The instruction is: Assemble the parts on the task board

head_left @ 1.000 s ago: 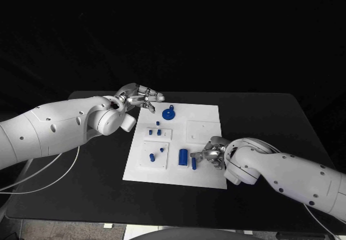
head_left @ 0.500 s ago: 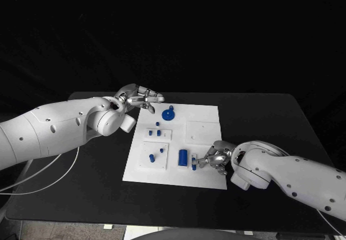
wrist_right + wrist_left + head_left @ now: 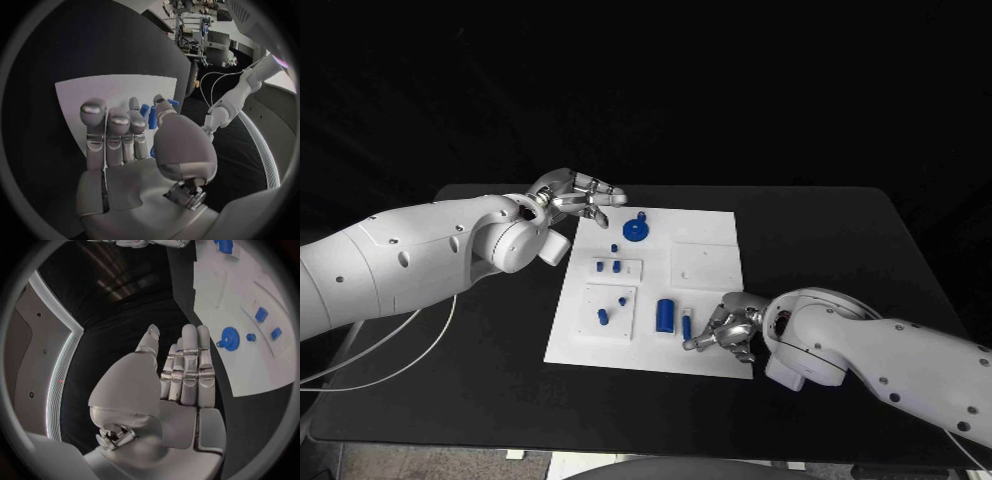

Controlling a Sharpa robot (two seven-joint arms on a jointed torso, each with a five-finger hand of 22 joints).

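Right hand curled, holding nothing, over the task board; left hand likewise free, fingers straight

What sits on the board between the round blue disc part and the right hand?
In the head view, between the round blue disc and the right hand lie bare task board and, nearer the hand, an upright blue cylinder.

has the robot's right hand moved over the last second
Yes. The right hand has slid along the task board toward its near edge, closer to the robot, and now sits by the board's near right corner.
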